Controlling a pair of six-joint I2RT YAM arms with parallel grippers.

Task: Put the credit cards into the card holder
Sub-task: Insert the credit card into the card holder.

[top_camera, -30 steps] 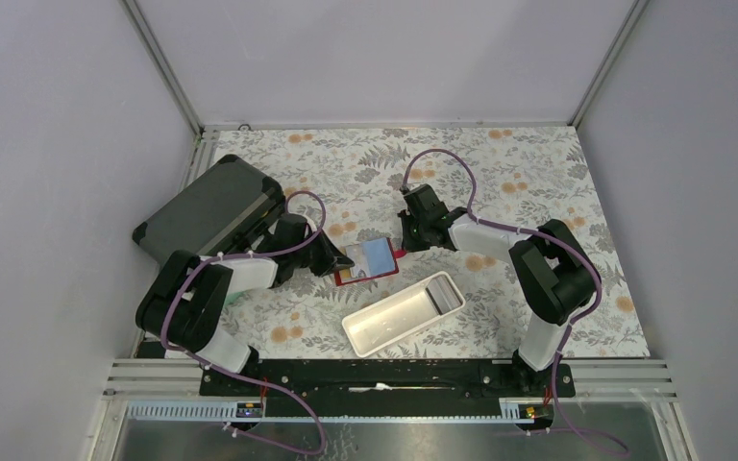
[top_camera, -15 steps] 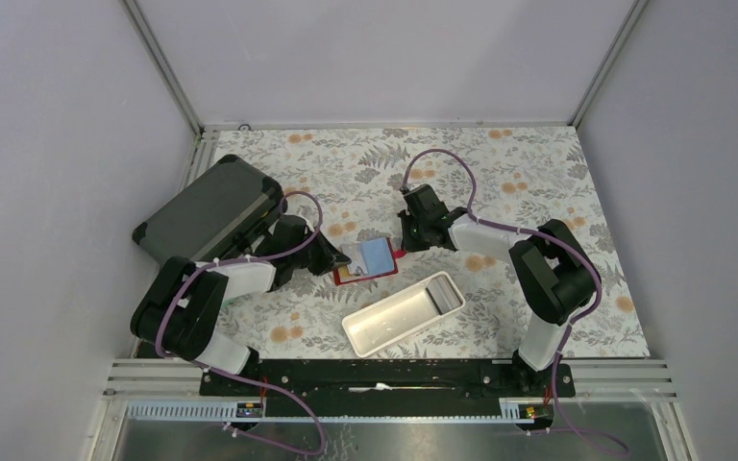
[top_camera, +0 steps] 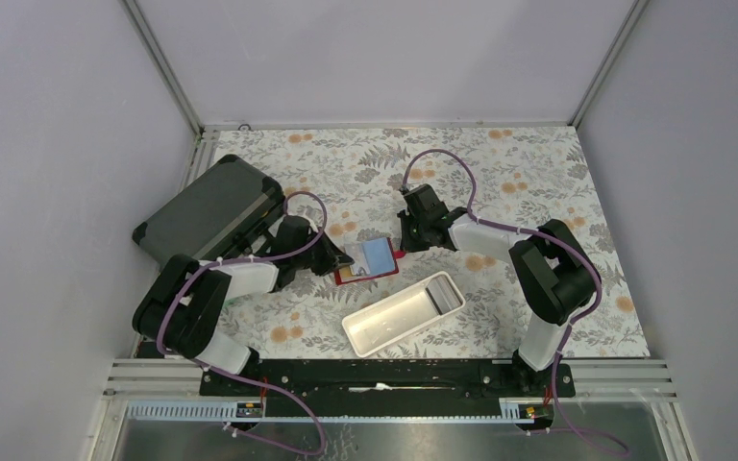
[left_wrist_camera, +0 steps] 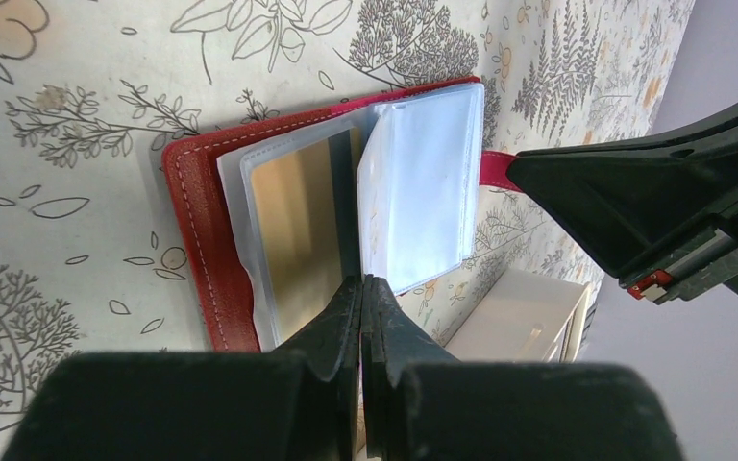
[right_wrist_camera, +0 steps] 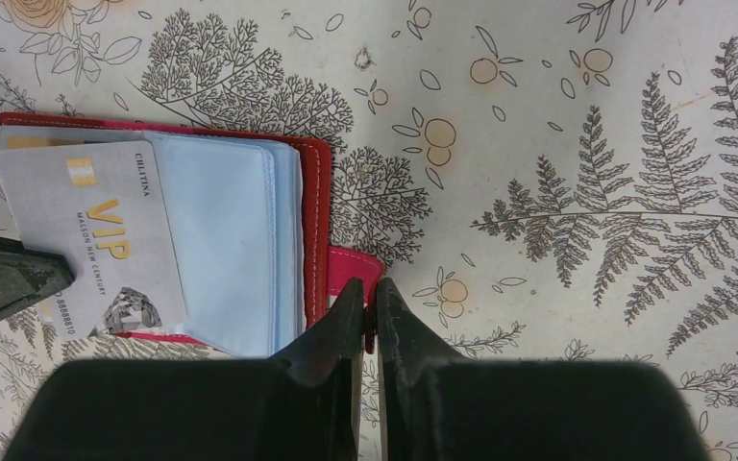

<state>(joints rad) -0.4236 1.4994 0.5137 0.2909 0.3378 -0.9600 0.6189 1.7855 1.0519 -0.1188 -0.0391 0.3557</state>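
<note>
Tabletop point(top_camera: 528, 163): left hand point(left_wrist_camera: 361, 288), right hand point(right_wrist_camera: 364, 293) at opposite edges of card holder point(right_wrist_camera: 315, 192).

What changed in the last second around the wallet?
Little. The left hand, shut on the pale VIP card, edged slightly toward the card holder, its elbow shifting. The right hand stays pinched on the red tab. The white tray and grey case have not moved.

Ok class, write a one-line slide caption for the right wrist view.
Right claw pinches the snap tab of the open red wallet, a VIP card lying across its clear sleeves.
</note>
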